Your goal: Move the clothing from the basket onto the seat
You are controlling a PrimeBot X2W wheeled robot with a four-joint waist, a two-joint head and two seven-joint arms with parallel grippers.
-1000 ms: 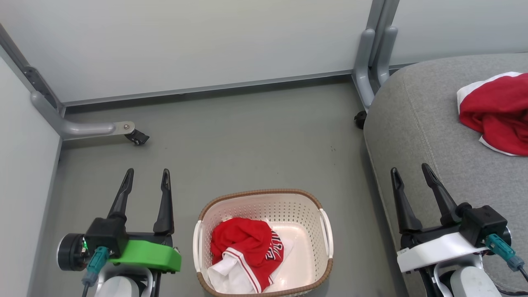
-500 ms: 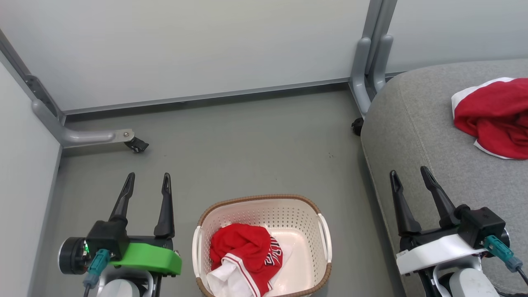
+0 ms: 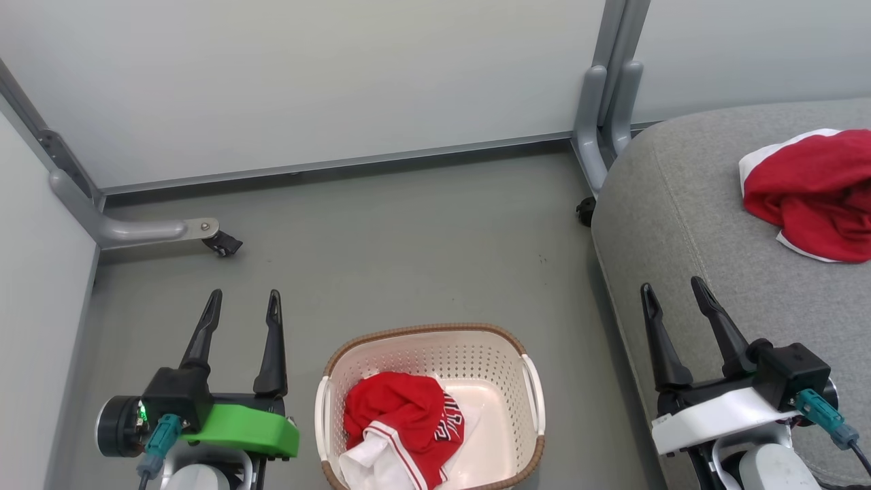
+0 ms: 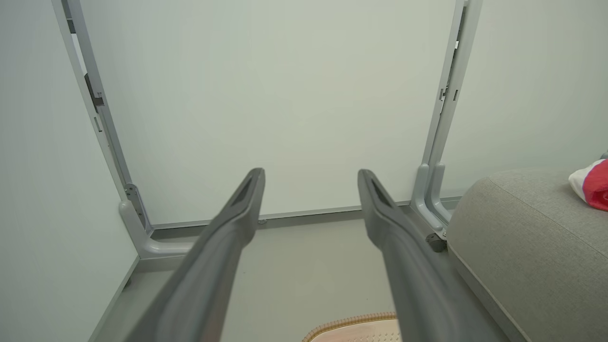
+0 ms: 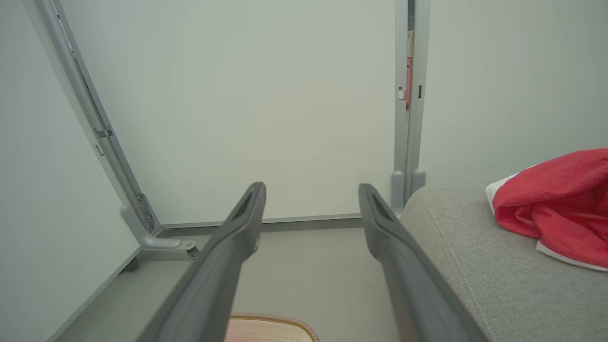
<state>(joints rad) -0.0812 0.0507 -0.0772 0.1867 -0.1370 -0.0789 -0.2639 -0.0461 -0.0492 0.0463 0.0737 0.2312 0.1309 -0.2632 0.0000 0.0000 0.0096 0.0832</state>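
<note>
You had the pale partition panels (image 3: 306, 82) and the grey floor (image 3: 408, 231) in front of you. The seat (image 3: 687, 224) took up the right side of the head view, and its rounded edge ran down past your right arm. The basket (image 3: 422, 331) stood on the floor between your two arms, at the bottom edge of that view, with a strip of floor between it and the seat.

A crumpled red garment (image 3: 810, 190) lay on top of the seat, white trim showing along its edge, cut off by the right border. A bunched red garment (image 3: 395, 408) sat inside the basket against its left wall, with striped white edging and dark lettering turned up. The right half of the basket's bottom was bare.

Your left gripper (image 3: 245, 294) hung over the floor just left of the basket, its jaws spread wide and holding nothing. Your right gripper (image 3: 671, 284) hung at the seat's edge, its jaws equally wide apart and empty. A small black caster (image 3: 224, 243) rested on the floor beyond the left gripper.
</note>
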